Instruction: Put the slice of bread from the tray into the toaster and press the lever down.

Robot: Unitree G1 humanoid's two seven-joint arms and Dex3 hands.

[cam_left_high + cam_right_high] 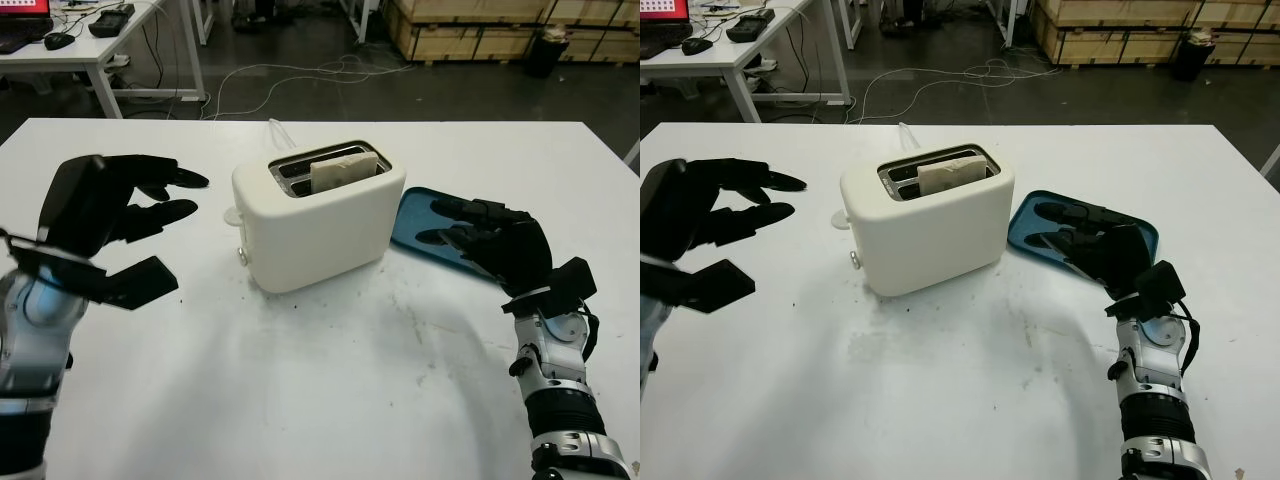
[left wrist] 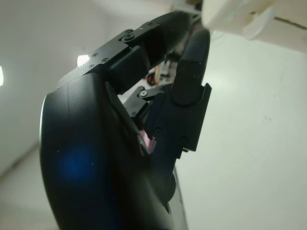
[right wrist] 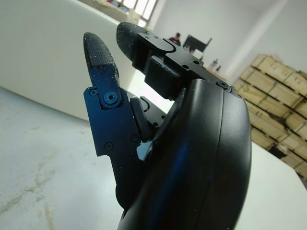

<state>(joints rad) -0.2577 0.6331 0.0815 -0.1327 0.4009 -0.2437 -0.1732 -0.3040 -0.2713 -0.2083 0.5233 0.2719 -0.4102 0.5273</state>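
A cream toaster (image 1: 320, 225) stands mid-table, with a slice of bread (image 1: 343, 168) upright in its front slot, the top edge sticking out. Its lever (image 1: 232, 214) juts from the left end face, high up. My left hand (image 1: 180, 235) hovers open to the left of that end, a short gap away, fingers pointing at the toaster; the left wrist view catches the lever (image 2: 259, 24) just past the fingertips. To the right, my right hand (image 1: 450, 225) is open over the blue tray (image 1: 1140, 235), holding nothing.
The toaster's white cord (image 1: 280, 130) trails off the table's far edge. Bare white tabletop (image 1: 330, 380) lies in front of the toaster. Beyond the table are a desk (image 1: 90, 50) at the back left, floor cables and wooden crates (image 1: 480, 30).
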